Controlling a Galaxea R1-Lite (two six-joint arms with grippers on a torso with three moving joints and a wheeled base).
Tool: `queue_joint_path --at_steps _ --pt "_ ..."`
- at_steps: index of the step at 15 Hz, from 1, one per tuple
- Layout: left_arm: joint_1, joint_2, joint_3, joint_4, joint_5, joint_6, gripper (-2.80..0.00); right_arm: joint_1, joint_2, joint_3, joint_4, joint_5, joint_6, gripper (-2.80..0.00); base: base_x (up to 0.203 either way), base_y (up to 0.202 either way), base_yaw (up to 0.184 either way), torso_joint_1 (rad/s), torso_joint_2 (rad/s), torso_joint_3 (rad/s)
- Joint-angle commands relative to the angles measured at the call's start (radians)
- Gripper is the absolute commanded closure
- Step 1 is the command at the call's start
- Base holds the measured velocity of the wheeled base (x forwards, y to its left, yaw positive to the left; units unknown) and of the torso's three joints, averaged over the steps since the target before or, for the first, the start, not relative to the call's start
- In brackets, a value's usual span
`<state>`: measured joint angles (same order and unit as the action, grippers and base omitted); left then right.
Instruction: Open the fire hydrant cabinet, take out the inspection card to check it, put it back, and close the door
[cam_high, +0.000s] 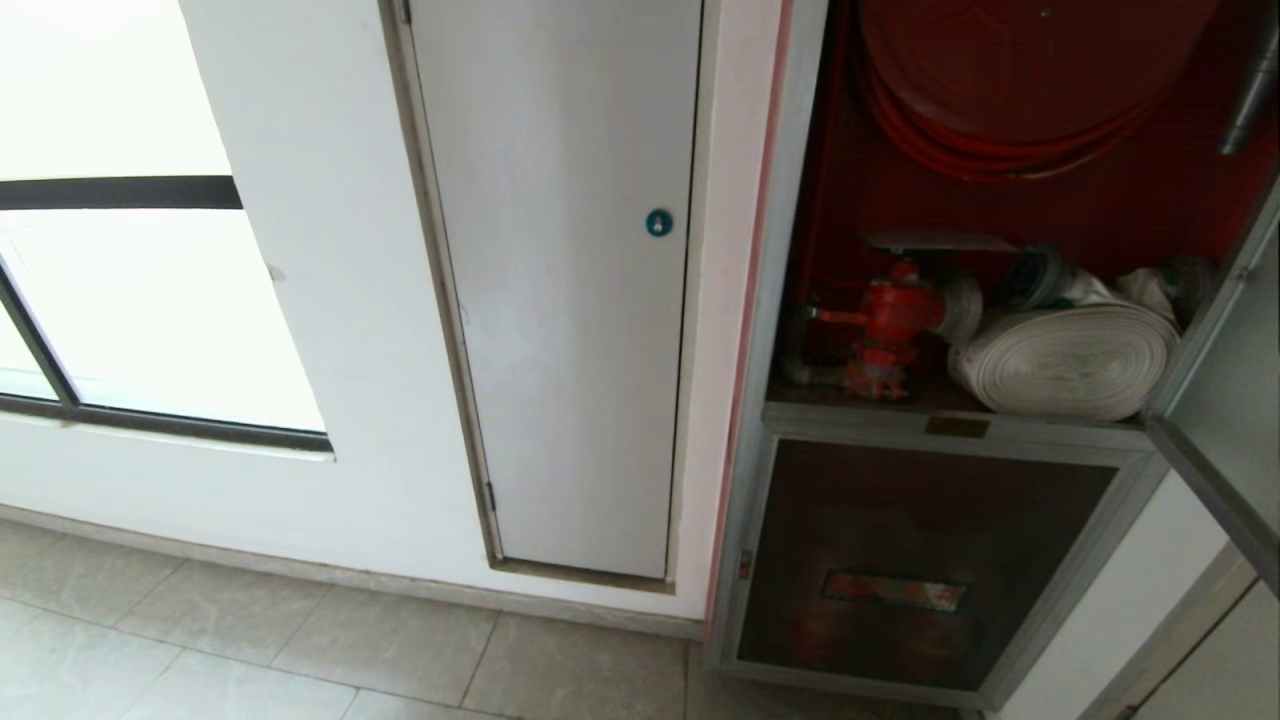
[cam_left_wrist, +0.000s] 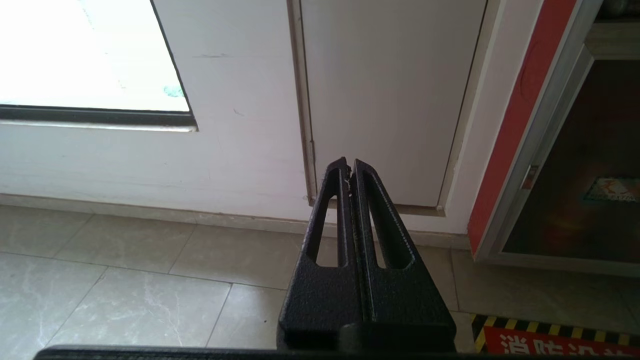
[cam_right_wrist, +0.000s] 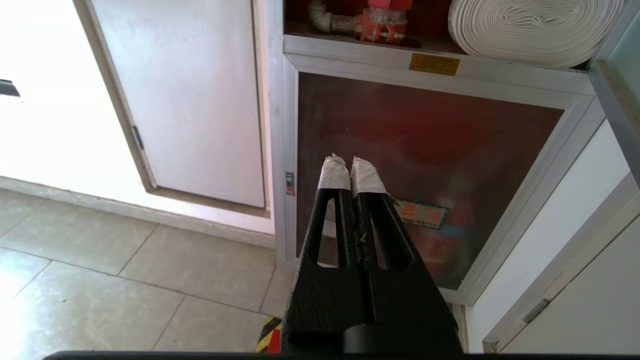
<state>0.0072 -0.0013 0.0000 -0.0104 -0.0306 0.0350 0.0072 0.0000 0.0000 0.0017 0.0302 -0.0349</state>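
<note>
At the far left of the head view a bright window (cam_high: 140, 300) sits in the white wall (cam_high: 340, 300), above a floor of pale tiles (cam_high: 200, 650). Next comes a plain grey-white panel (cam_high: 570, 300) with a small round blue lock (cam_high: 659, 222) near its right edge. To the right of that stands the fire hydrant cabinet (cam_high: 790, 250), its silver frame set in the wall and its red inside open to view. A red hose reel (cam_high: 1010, 90) fills the top; below it a red valve (cam_high: 895, 315) stands just beside a white rolled hose (cam_high: 1065, 360) on the shelf. Under the shelf is a smaller glass door (cam_high: 920, 560) with a red label (cam_high: 893, 590) — it is shut. At the far right edge the door (cam_high: 1225, 400) of the upper part stands swung open. No card can be made out anywhere.

Neither arm shows in the head view. The left gripper (cam_left_wrist: 349, 162) hangs low over the floor tiles, pointing at the foot of the grey-white panel, its jaws pressed together and empty. The right gripper (cam_right_wrist: 350, 161) — its fingertips (cam_right_wrist: 334, 175) wrapped in white tape — points at the lower glass door, jaws likewise closed on nothing.
</note>
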Motion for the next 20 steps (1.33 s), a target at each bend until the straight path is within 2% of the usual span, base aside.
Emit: queue_joint_path --at_steps 1,13,20 --pt "0.000 0.001 0.006 0.000 0.000 0.000 0.00 0.000 -0.002 0.000 0.000 0.000 0.000 0.00 0.000 0.000 0.000 0.000 0.00 0.000" --pt "0.000 0.001 0.006 0.000 0.000 0.000 0.00 0.000 -0.002 0.000 0.000 0.000 0.000 0.00 0.000 0.000 0.000 0.000 0.00 0.000" --pt "0.000 0.001 0.006 0.000 0.000 0.000 0.00 0.001 -0.002 0.000 0.000 0.000 0.000 0.00 0.173 0.000 -0.002 0.004 0.00 0.002"
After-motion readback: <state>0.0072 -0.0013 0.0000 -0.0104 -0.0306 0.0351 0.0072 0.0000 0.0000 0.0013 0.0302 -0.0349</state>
